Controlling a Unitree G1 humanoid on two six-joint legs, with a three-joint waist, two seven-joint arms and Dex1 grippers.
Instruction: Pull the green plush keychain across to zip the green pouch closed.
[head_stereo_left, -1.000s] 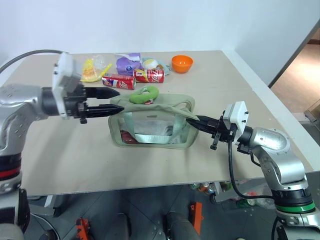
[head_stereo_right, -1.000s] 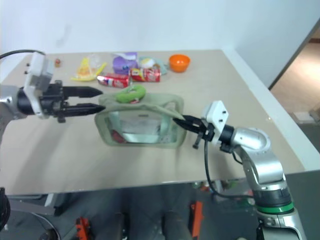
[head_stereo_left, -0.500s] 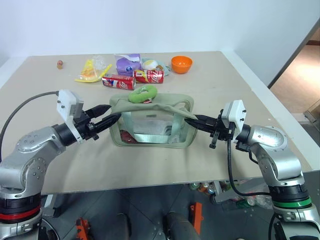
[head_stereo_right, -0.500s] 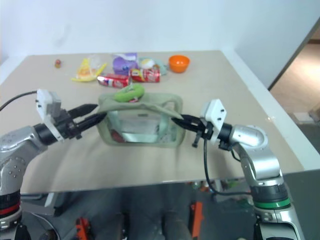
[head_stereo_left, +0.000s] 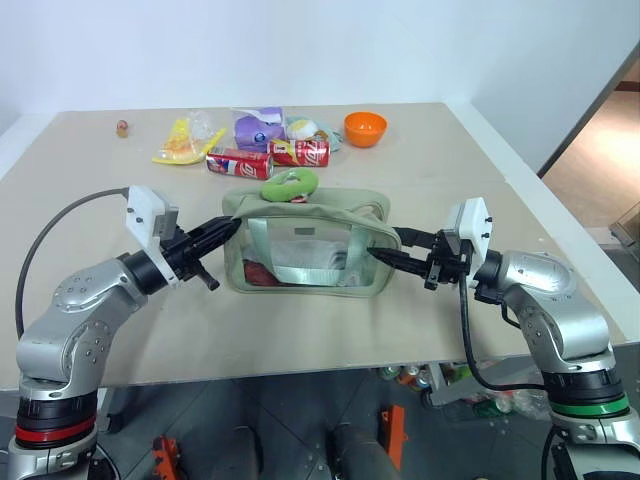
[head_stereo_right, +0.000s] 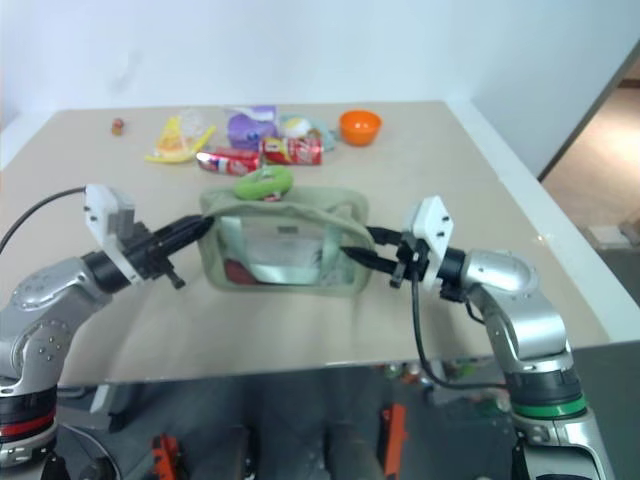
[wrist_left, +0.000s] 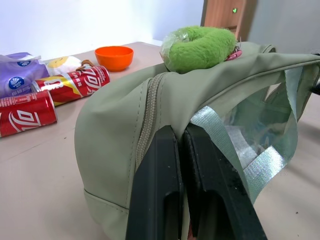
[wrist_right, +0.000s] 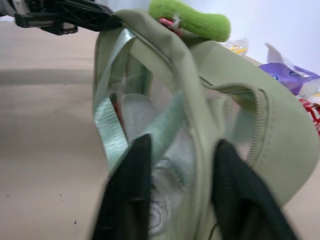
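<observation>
Since a second ago the left gripper has dropped from above the table to the left end of the green pouch, and its fingers, then spread, are now pinched together on the fabric there; the right gripper, which was clamped on the pouch's right end, now has its fingers parted, straddling that end's edge without squeezing it. The pouch sits in the middle of the table, in front of two red cans, a purple packet and an orange bowl. The green plush keychain lies on top of the pouch near its back edge, roughly mid-length. The pouch looks soft and light: its cloth top sags and folds, so it will likely slide or buckle unless one end is held taut while the zip is drawn. The plush loop is squashy and should compress under the fingers; gripping it across its thickest part, close to the pink clasp, seems safest. The left wrist view shows the zipper teeth running up the pouch's end right beside the closed fingers, which the head views do not resolve; the right wrist view shows the clear side panel and the contents behind it between the spread fingers.
</observation>
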